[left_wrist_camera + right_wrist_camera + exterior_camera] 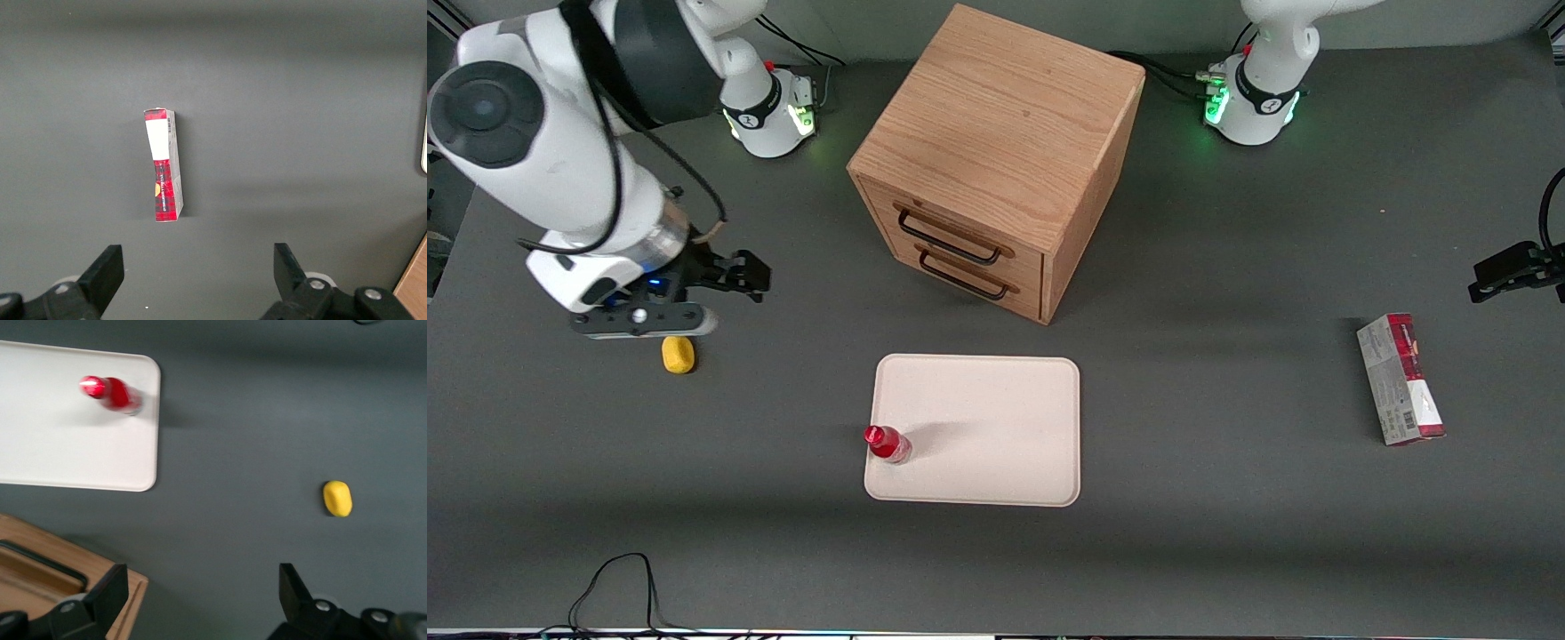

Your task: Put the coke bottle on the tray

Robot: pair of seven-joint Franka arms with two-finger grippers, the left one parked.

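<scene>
Even, diffuse overhead lighting. The wooden cabinet (pixel 996 160) casts a soft shadow on the surface (pixel 1227 533) toward the parked arm's end. Green indicator glow beside it. Right wrist view is slightly motion-blurred.

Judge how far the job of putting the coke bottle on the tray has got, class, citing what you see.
Done, it seems: the coke bottle stands upright on the tray, near the edge toward the working arm's end. In hand: nothing; the end effector is open and empty, hanging above the table by the yellow lump, well clear of the tray. Left: apparently nothing beyond parking the arm.
</scene>
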